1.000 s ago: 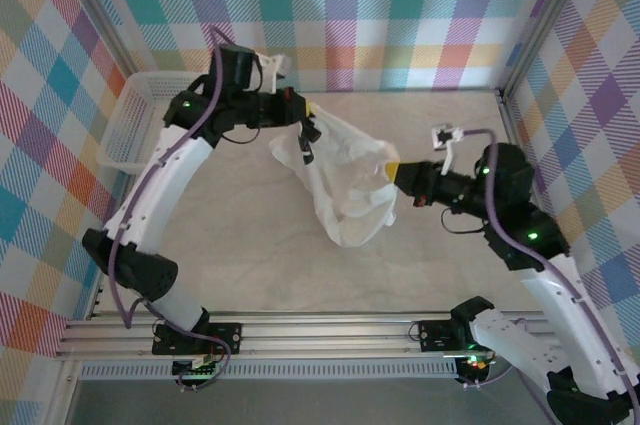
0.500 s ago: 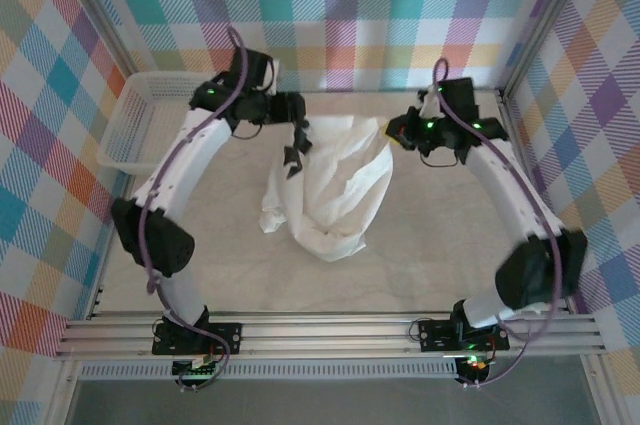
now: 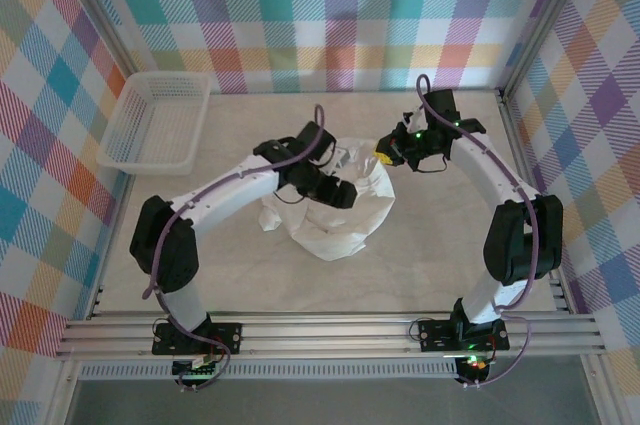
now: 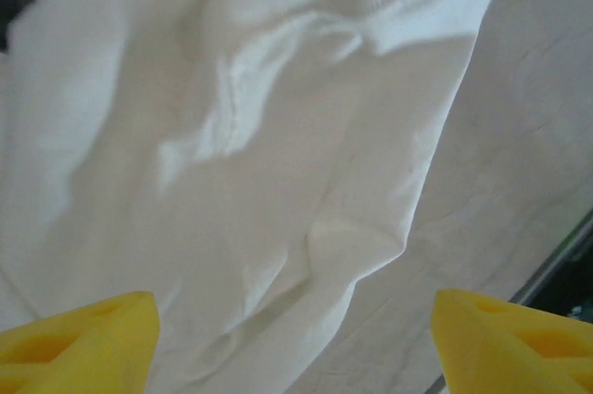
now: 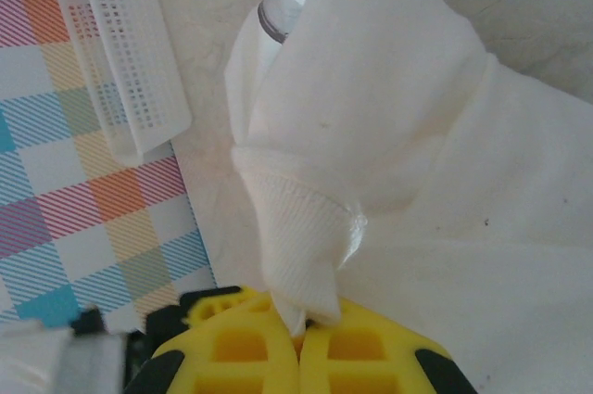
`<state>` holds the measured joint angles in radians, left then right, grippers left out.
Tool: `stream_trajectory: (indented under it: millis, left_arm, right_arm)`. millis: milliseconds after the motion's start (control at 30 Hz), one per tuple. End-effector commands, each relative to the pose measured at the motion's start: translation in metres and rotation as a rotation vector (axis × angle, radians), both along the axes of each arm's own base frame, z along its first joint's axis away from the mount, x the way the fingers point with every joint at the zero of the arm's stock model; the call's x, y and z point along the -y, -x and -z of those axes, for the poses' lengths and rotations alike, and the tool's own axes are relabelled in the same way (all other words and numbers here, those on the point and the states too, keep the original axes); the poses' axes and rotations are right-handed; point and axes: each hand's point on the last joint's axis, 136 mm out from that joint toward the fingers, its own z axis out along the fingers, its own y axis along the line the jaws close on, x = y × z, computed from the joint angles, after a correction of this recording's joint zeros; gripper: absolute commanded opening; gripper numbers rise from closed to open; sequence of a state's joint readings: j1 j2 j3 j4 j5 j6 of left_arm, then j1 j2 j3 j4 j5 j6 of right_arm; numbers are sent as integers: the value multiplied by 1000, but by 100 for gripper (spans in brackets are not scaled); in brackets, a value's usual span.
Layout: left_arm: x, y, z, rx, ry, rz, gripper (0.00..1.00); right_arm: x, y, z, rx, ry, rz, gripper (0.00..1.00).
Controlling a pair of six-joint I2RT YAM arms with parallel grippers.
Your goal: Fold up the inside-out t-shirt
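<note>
White t-shirt [image 3: 335,230] now dropped by L hand [image 4: 296,334]; R hand [image 5: 298,320] still pinches.

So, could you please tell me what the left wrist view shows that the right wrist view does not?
Left wrist: the left tool open over the shirt, with a stitched seam showing. Right wrist: the right tool shut on a bunched shirt edge, plus the basket and checked wall. Both: the white shirt lying crumpled on the table.

white t-shirt [image 3: 335,235]; white basket [image 3: 150,167]; rainbow plaid walls [image 3: 380,15].
</note>
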<state>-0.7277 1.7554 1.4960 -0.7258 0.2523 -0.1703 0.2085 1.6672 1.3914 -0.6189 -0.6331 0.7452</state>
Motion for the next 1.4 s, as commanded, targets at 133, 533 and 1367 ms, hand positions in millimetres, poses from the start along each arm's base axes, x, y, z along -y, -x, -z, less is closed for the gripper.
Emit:
stream_trajectory:
  millis: [133,533,1367]
  left_arm:
    - [-14,-27,55,29,-171,-43,72]
    - [6,8,31,-226,120,21,0]
    - [51,-52,-156,-105,516,-287,0]
  right_arm:
    - [0,2,-25,41,-32,-4,0]
    - [21,-28,-10,41,35,91,2]
    - [-35,65,-52,1031,455,-208,79]
